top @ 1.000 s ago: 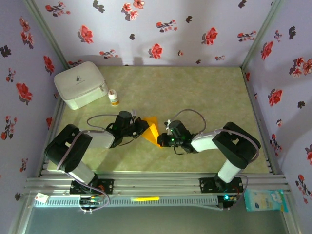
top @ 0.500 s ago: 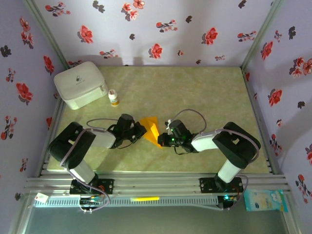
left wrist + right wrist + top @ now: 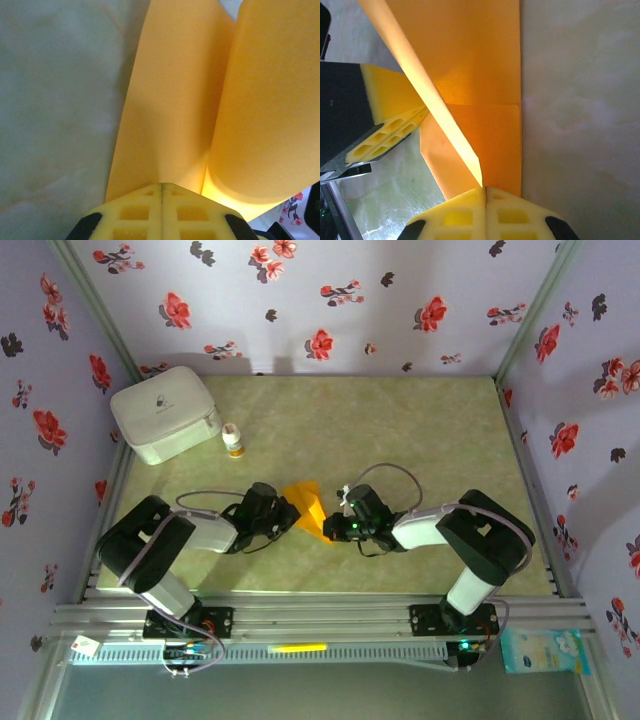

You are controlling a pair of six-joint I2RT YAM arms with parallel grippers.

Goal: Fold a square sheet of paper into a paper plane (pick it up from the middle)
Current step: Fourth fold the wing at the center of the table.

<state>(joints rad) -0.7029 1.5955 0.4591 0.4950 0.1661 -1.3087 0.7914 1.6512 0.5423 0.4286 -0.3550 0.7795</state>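
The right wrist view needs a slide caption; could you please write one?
Right fingers pinch the folded orange paper while the left fingers grip its opposite side.

The top view is evenly lit from above and a little soft, with only faint shadows on the table [image 3: 420,420]. Just ahead of the left gripper [image 3: 161,186] the paper [image 3: 170,100] is blurred and glows bright at its curl. Ahead of the right gripper [image 3: 485,189] a raised fold glares pale yellow, and the table beside it looks hazy.
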